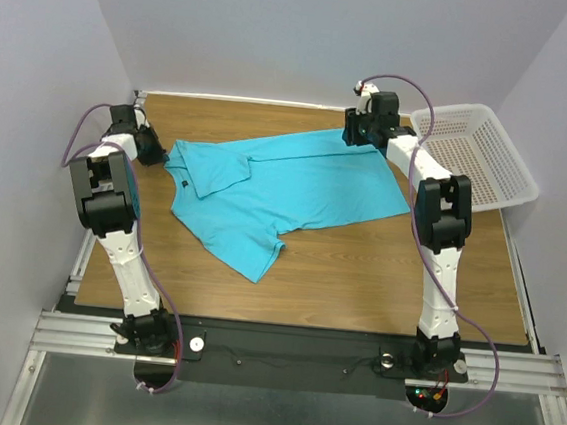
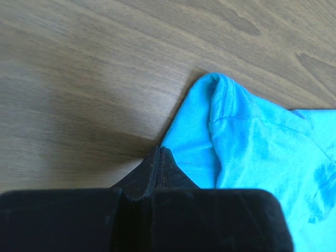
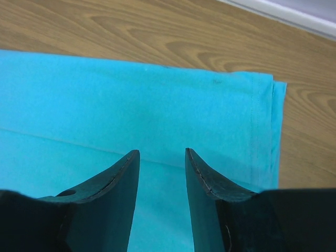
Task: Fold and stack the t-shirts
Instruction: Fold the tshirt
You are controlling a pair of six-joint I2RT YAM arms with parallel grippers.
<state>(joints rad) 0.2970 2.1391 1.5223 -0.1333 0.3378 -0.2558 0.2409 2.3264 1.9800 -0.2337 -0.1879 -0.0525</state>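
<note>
From above: a single turquoise t-shirt [image 1: 286, 188] lay across the wooden table [image 1: 358, 270], partly folded, with one long side turned over onto the body and a sleeve pointing toward the near edge. The left gripper [image 1: 152, 148] sat at the collar end and the right gripper [image 1: 360, 129] at the far hem corner. A white perforated basket [image 1: 490, 157] stood at the table's far right, apart from the shirt. The count was one shirt, one basket and two arms; no second shirt or stack was in sight.

Left wrist: the left gripper's jaws were pressed together, tips down on the wood just at the shirt's edge beside a rolled, seamed fold. Whether any cloth was caught between them could not be made out.

Right wrist: the right gripper's jaws stood spread above the doubled hem, with the stitched corner just beyond them.

The fabric looked thin, light and limp, likely to sag and drag and to slip out of a shallow pinch. The stitched hem corner and the shoulder seam appeared the firmest places to grip, taking both layers at once.
</note>
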